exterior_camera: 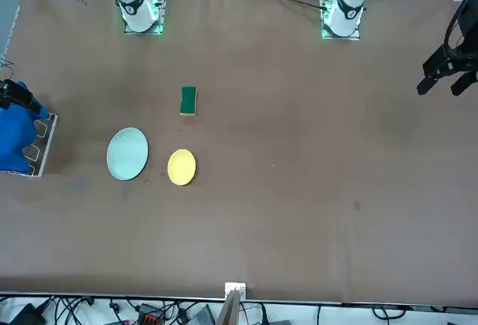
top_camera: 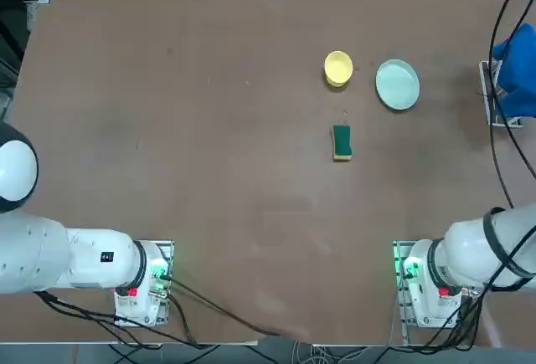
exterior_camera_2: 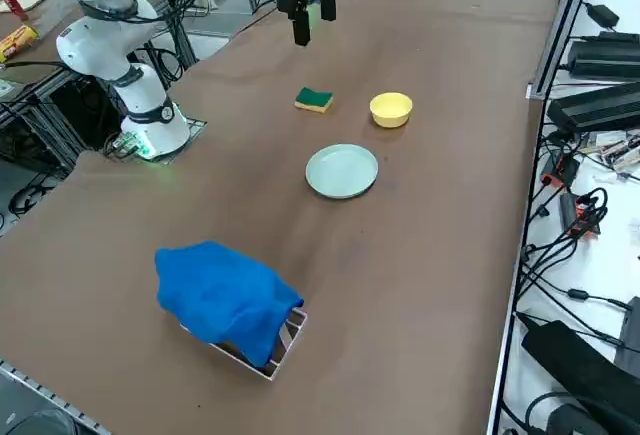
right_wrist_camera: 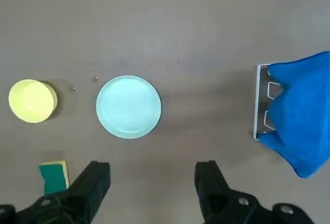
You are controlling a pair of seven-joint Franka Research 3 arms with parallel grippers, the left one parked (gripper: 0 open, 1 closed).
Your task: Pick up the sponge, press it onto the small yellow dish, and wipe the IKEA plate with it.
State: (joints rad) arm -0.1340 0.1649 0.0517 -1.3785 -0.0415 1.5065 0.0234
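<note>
- Left of the IKEA plate (top_camera: 398, 84) and nearer the robot: the sponge (top_camera: 342, 142), rectangular, green scouring top over yellow foam, flat on worktop (top_camera: 251, 171).
- Left of plate: small yellow dish (top_camera: 338, 69), round, smooth, upright; bare gap between.
- Plate: pale mint, round, raised rim, room all round.
- Right of plate: blue cloth (right_wrist_camera: 304, 110), soft folds, over white wire rack (right_wrist_camera: 257, 103).
- Right gripper (right_wrist_camera: 153, 167): above worktop, robot's side of plate, fingers wide open, holding nothing.
- Worktop brown, matt; cables beyond far edge.
</note>
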